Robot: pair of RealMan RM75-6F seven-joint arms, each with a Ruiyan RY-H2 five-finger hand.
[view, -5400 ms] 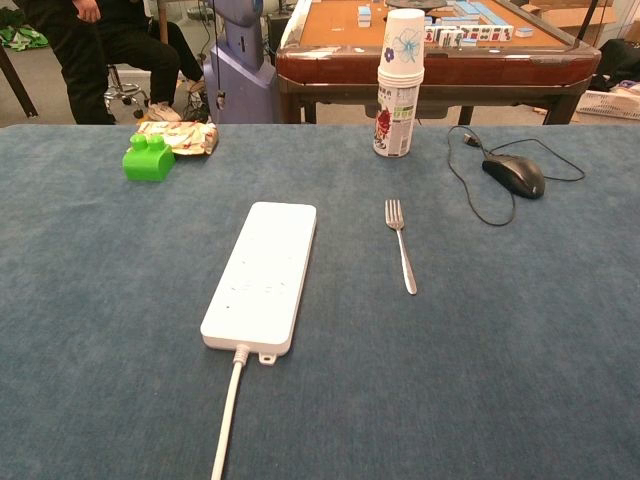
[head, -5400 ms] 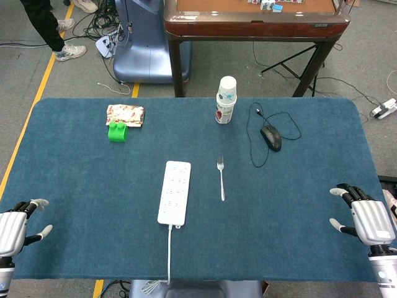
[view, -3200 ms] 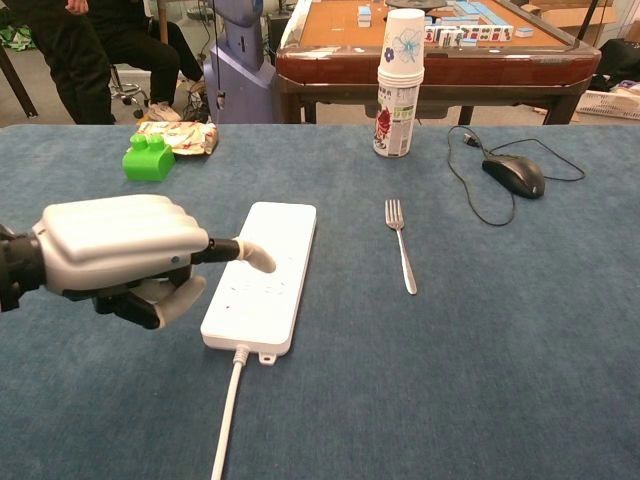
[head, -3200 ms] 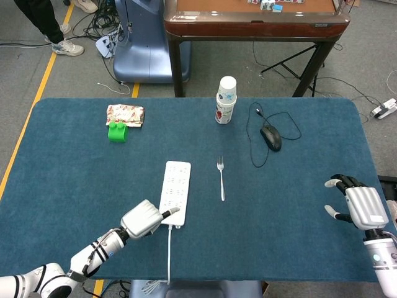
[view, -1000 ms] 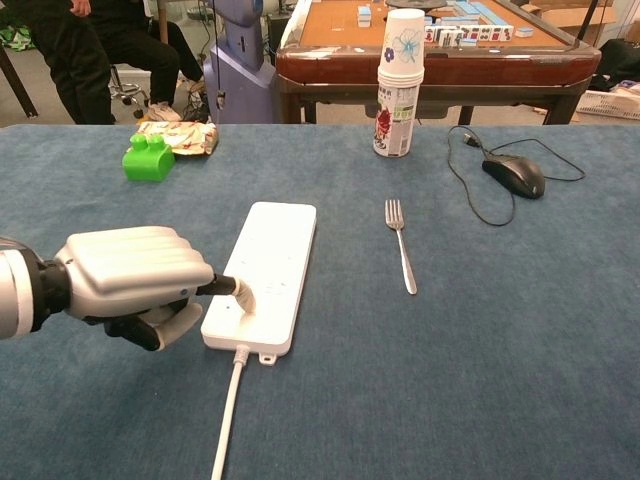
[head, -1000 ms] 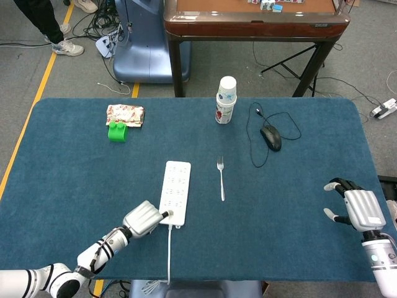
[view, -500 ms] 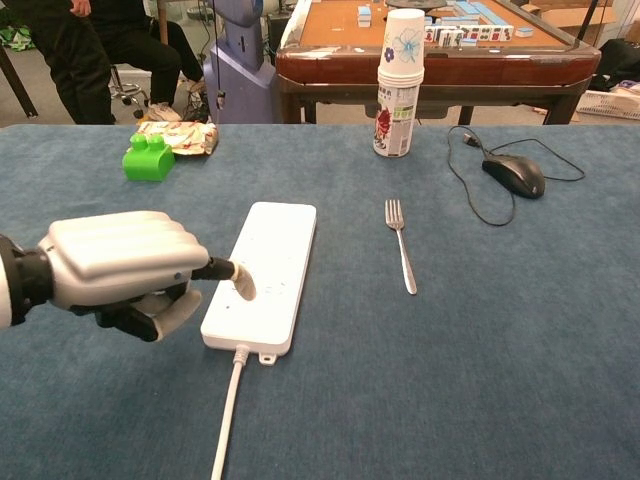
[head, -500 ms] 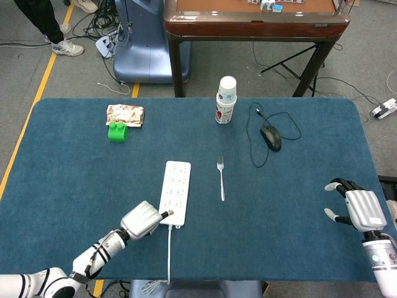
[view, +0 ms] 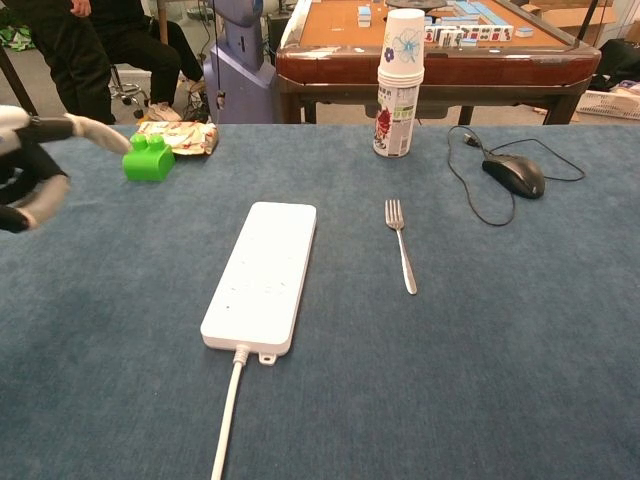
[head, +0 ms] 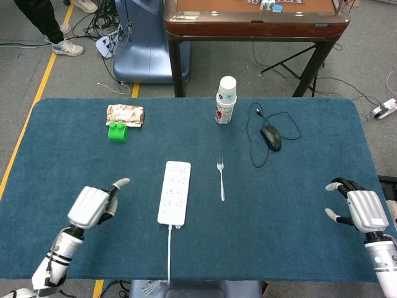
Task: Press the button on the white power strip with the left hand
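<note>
The white power strip [head: 174,191] lies lengthwise in the middle of the blue table, its cable [head: 169,248] running off the near edge; it also shows in the chest view as the power strip [view: 262,275]. I cannot make out its button. My left hand [head: 93,206] hovers to the left of the strip, well apart from it, one finger stretched out and the others curled, holding nothing. The chest view catches that left hand [view: 35,160] raised at the left edge. My right hand [head: 361,208] hovers at the table's right edge, fingers apart and empty.
A fork [head: 221,179] lies right of the strip. At the back stand a bottle capped with paper cups [head: 226,100], a black mouse [head: 270,137] with its cord, a green block [head: 117,131] and a snack packet [head: 125,114]. A wooden table [head: 254,18] stands behind.
My left hand has moved its finger away from the strip's near end and pulled back to the left. The strip and my right hand have not moved.
</note>
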